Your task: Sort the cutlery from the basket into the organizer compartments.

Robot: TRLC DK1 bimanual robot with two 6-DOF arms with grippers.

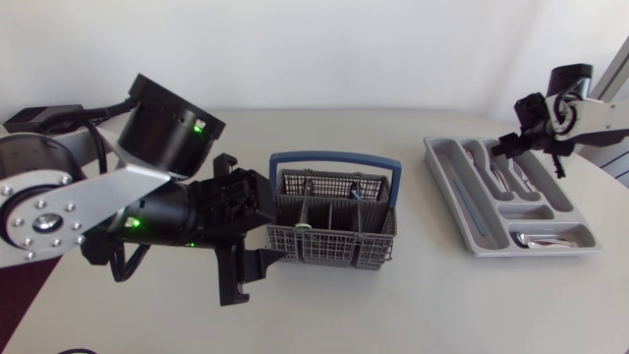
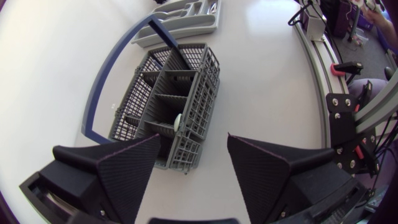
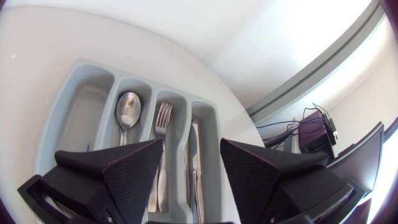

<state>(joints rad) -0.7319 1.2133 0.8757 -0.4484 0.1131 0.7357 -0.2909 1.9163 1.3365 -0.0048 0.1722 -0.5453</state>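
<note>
Although a spoon (image 3: 128, 109), fork (image 3: 163, 116) and knives (image 3: 192, 140) lay in the organizer (image 1: 550, 252) at right of frame, the basket (image 1: 329, 246) at centre appeared nearly emptied, its remaining contents unclear. The left gripper (image 2: 194, 148) beside the basket and the right gripper (image 3: 191, 152) above the organizer were empty, fingers spread.
</note>
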